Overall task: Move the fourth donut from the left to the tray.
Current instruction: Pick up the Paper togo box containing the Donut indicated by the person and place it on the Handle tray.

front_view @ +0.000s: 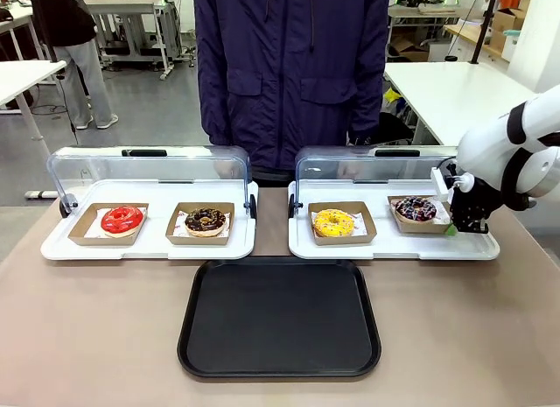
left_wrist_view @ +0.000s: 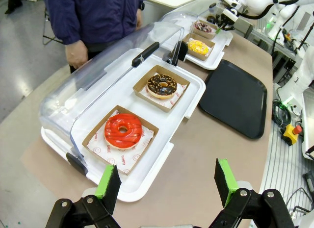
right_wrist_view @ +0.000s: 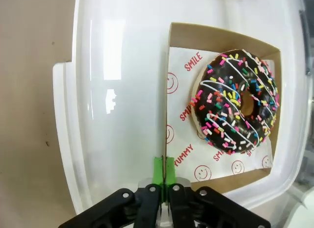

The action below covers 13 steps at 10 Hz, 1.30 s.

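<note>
The fourth donut (front_view: 415,208) (right_wrist_view: 235,100), chocolate-glazed with white and pink stripes and coloured sprinkles, lies in a brown cardboard holder (right_wrist_view: 221,39) at the right end of the right white display tray. My right gripper (front_view: 457,225) (right_wrist_view: 164,171) is shut on the holder's near wall, its green pads pinching the cardboard edge. The black tray (front_view: 280,318) (left_wrist_view: 235,98) lies bare at the table's near middle. My left gripper (left_wrist_view: 167,181) hangs open above the table's left end, near the red donut (left_wrist_view: 122,131).
Three more donuts sit in holders: red (front_view: 122,220), chocolate with crumbs (front_view: 205,220), yellow (front_view: 333,222). Both white display trays (front_view: 149,245) have clear lids (front_view: 149,166) swung up at the back. A person (front_view: 289,74) stands at the far edge.
</note>
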Tool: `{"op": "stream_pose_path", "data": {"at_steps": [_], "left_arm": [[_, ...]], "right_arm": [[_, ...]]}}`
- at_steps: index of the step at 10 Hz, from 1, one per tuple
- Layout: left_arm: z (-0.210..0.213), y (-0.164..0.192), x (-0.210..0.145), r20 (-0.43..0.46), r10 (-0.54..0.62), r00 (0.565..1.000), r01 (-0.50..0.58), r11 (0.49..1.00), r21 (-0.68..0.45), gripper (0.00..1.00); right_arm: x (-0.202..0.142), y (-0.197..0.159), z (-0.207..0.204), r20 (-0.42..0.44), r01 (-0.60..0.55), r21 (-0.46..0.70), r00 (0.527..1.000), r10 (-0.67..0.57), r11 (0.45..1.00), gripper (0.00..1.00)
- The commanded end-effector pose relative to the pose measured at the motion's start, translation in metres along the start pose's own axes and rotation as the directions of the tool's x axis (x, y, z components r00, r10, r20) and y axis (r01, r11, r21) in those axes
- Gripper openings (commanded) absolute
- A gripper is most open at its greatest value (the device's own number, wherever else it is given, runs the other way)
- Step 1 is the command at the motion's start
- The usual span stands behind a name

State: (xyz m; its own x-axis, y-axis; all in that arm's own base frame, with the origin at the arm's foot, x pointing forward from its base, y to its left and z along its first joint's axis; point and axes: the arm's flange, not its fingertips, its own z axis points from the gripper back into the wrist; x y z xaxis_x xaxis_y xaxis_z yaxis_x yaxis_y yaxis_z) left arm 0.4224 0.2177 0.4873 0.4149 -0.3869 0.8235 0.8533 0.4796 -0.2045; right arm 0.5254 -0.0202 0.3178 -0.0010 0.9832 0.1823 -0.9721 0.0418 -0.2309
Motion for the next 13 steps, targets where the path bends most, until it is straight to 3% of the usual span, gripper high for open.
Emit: {"op": "stream_pose_path", "data": {"at_steps": [1,5,13], "left_arm": [[0.001,-0.002,0.001,0.006,-0.006,1.000,0.006,1.000,-0.005,1.00],[0.001,-0.002,0.001,0.006,-0.006,1.000,0.006,1.000,-0.005,1.00],[0.001,-0.002,0.001,0.006,-0.006,1.000,0.006,1.000,-0.005,1.00]], "right_arm": [[0.022,0.010,0.030,-0.009,0.022,-0.027,1.000,-0.022,0.999,0.02],[0.056,0.026,0.080,-0.015,0.067,-0.064,0.998,-0.068,0.996,0.02],[0.163,0.126,0.101,0.016,0.112,-0.104,0.994,-0.111,0.988,0.02]]}}
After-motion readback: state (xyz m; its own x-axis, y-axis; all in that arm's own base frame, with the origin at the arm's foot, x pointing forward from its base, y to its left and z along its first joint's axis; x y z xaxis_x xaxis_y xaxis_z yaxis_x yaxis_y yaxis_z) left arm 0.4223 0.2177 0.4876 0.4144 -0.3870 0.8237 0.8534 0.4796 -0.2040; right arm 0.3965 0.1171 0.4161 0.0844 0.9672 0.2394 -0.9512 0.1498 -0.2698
